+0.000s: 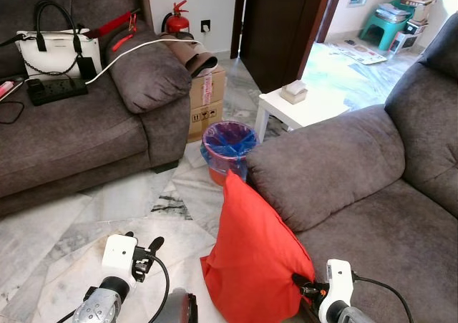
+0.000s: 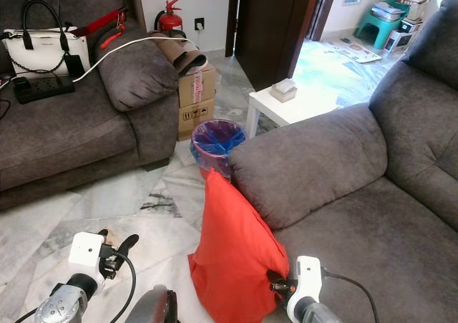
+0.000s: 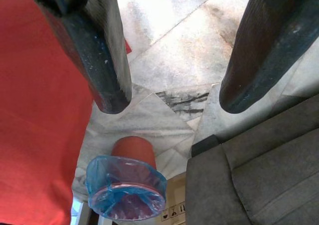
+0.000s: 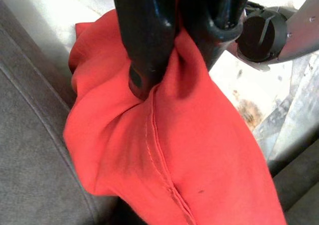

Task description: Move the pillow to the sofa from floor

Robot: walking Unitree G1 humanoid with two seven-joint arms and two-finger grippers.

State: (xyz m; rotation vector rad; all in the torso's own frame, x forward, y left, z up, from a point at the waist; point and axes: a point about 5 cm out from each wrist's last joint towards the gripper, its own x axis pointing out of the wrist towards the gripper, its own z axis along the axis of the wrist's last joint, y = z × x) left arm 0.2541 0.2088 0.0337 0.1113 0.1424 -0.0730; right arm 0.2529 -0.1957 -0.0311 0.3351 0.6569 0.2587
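Marble floor (image 1: 64, 223): right gripper (image 4: 172, 60) clamped on red pillow (image 1: 254, 255) beside sofa (image 1: 372, 194); left gripper (image 3: 169, 85) apart, empty

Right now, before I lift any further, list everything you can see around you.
pillow: 1, red, upright against the right sofa's front
sofa: 1, grey, on the right
second sofa: 1, grey, on the left
handbag: 1, white with black straps, on the second sofa
power strip: 1, black, on the second sofa
bin: 1, red with blue liner, between the sofas
cardboard box: 1, brown, behind the bin
fire extinguisher: 1, red, by the wall
side table: 1, white, near the door
left gripper: open, above the floor
right gripper: shut on the pillow's edge
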